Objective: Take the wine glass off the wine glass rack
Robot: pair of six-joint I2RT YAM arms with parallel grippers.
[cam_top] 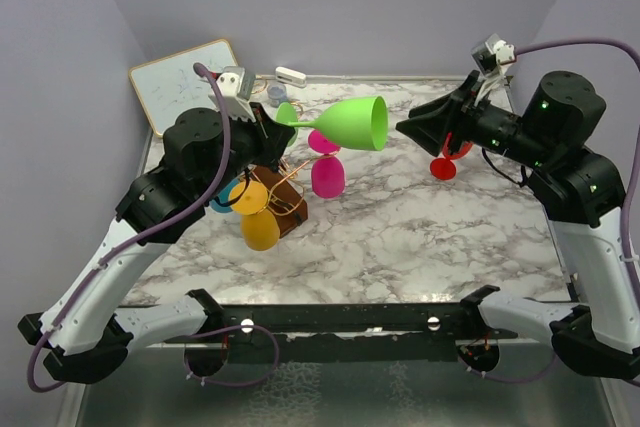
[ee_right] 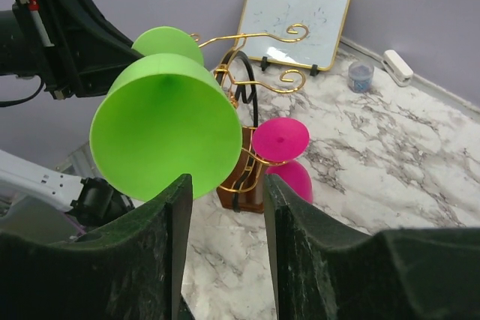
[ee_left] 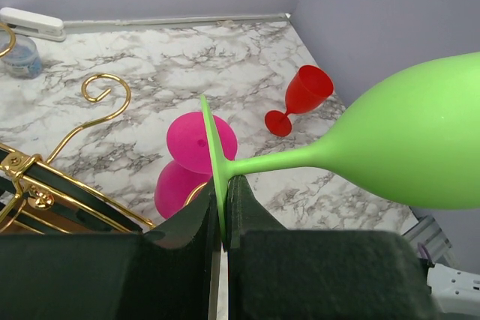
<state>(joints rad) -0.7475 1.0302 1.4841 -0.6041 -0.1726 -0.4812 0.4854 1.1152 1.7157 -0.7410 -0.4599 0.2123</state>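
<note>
Lime-green plastic wine glass (cam_top: 355,122), held level in the air, clear of the copper-gold wire rack (cam_top: 286,209) with its dark wooden base and above the marbled worktop (cam_top: 430,237). Left hand (ee_left: 223,196) is clamped on the rim of the foot. Right hand (ee_right: 225,183) is empty, its fingers apart, facing the bowl's mouth. Magenta wine glass (cam_top: 327,175) hangs inverted from the rack.

Bright, even, diffuse light from above. You see only soft, short shadows on marble table (cam_top: 420,237), a faint one beneath red glass (cam_top: 444,167). No harsh glare. Left wrist view: left fingers (ee_left: 322,275) dark, slightly soft; far background sharp.
</note>
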